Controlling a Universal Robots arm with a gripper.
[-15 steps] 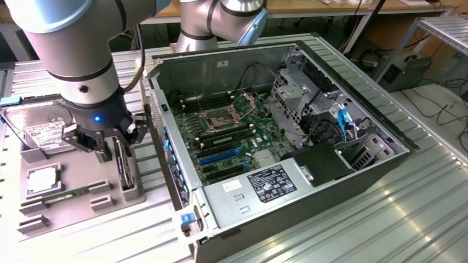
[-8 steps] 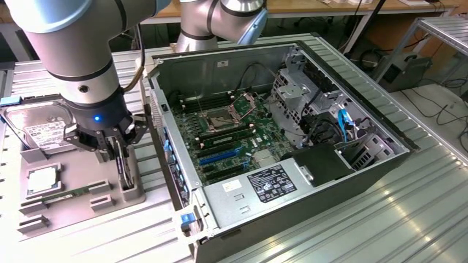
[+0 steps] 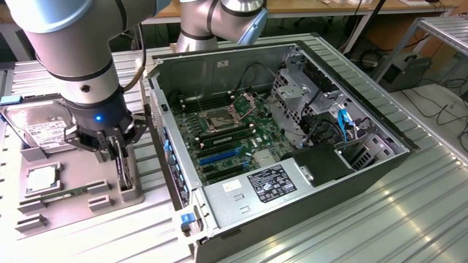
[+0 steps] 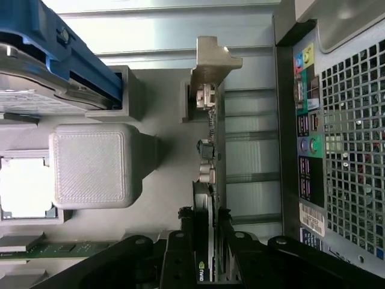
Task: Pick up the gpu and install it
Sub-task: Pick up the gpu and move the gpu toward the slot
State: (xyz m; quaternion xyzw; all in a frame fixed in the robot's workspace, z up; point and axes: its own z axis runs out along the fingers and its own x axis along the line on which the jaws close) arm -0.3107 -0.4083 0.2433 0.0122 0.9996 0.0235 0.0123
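The gpu (image 3: 126, 171) stands on its edge in a slot of the grey holder tray (image 3: 73, 216), just to the exterior view's left of the open computer case (image 3: 292, 137). My gripper (image 3: 117, 147) is lowered straight onto the card's top edge. In the wrist view the gpu (image 4: 210, 162) runs away from the gripper (image 4: 203, 221), with its silver bracket (image 4: 212, 63) at the far end. One black finger (image 4: 180, 232) stands on each side of the card, pressed against its faces. The gripper is closed on the card.
The tray also holds a silver hard drive (image 3: 44, 129), a processor (image 3: 43, 178) and a green memory stick (image 3: 69, 193). The case's perforated back panel (image 4: 349, 120) stands close beside the card. A raised grey block (image 4: 90, 165) of the tray lies on the card's other side.
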